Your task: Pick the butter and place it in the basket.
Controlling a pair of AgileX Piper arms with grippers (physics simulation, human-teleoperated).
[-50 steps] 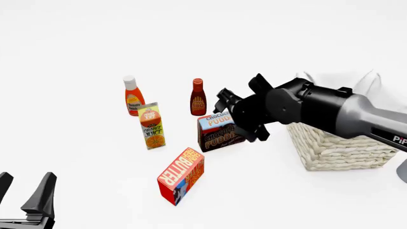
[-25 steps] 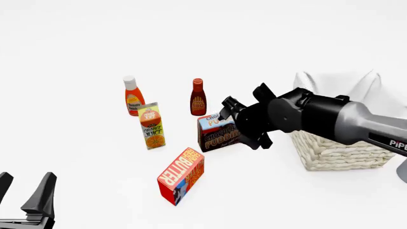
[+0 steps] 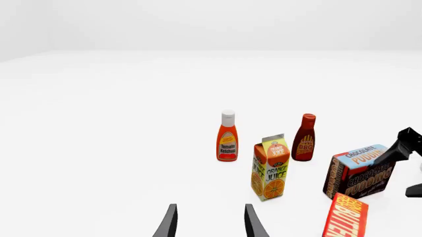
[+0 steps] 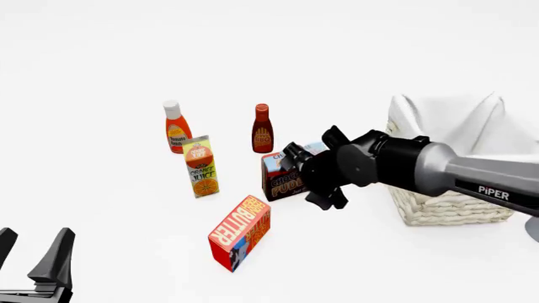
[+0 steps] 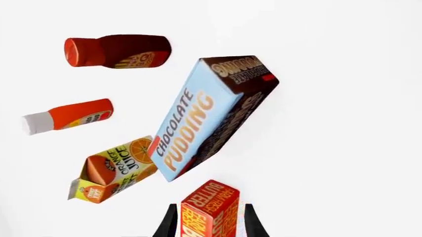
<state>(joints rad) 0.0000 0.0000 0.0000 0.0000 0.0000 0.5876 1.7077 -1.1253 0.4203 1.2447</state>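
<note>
Moved: right gripper (image 4: 313, 180) has dropped lower and leftward since the earlier frames, now in front of the dark brown-and-blue chocolate pudding box (image 4: 282, 177); more of the pale woven wicker basket with white cloth liner (image 4: 446, 202) is uncovered.
Right claw: fingers apart, red rectangular butter carton (image 5: 209, 210) seen between the tips in the wrist view; contact unclear, probably none.
Butter: lying on the white table (image 4: 101, 63), near the front, apart from the pudding box.
Left claw (image 3: 209, 224): fingers apart, nothing between, at the near-left corner.
Room: orange juice carton (image 4: 201, 167), ketchup bottle (image 4: 176, 127), BBQ bottle (image 4: 262, 129) behind the butter; bare table left and front.
Basket: far right, well apart from the butter.
</note>
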